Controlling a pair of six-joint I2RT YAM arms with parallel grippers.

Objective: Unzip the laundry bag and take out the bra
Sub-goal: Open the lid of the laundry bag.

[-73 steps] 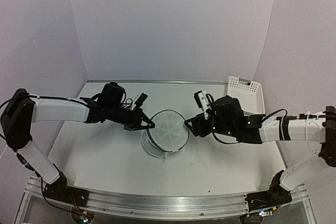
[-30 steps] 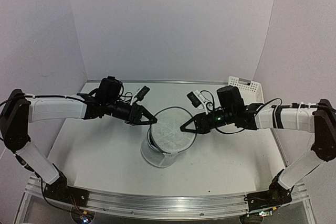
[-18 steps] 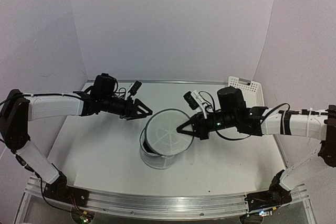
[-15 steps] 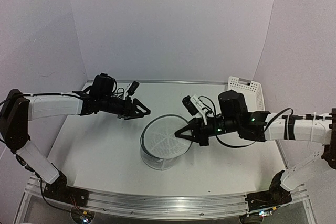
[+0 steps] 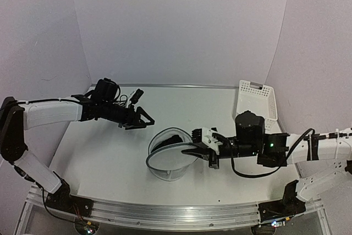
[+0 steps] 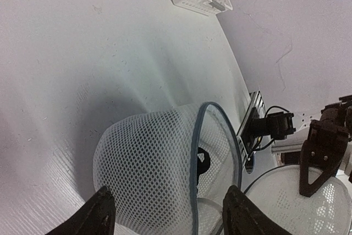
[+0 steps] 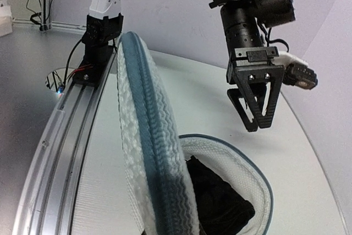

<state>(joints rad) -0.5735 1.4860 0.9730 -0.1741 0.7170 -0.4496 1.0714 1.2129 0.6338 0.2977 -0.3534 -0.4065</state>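
Top external, right fingers point(image 5: 192, 151) pinching laundry bag point(image 5: 169, 172) lid, left fingers point(image 5: 145, 121) spread, apart from it

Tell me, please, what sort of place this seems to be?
Probably a robotics lab test cell: two arms bolted to a metal rail at a table edge, plain pale walls boxing it in, with a mesh laundry bag and a basket as props.

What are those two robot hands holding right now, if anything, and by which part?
The right gripper is shut on the rim of the opened lid of the laundry bag. The left gripper is open, holding nothing.
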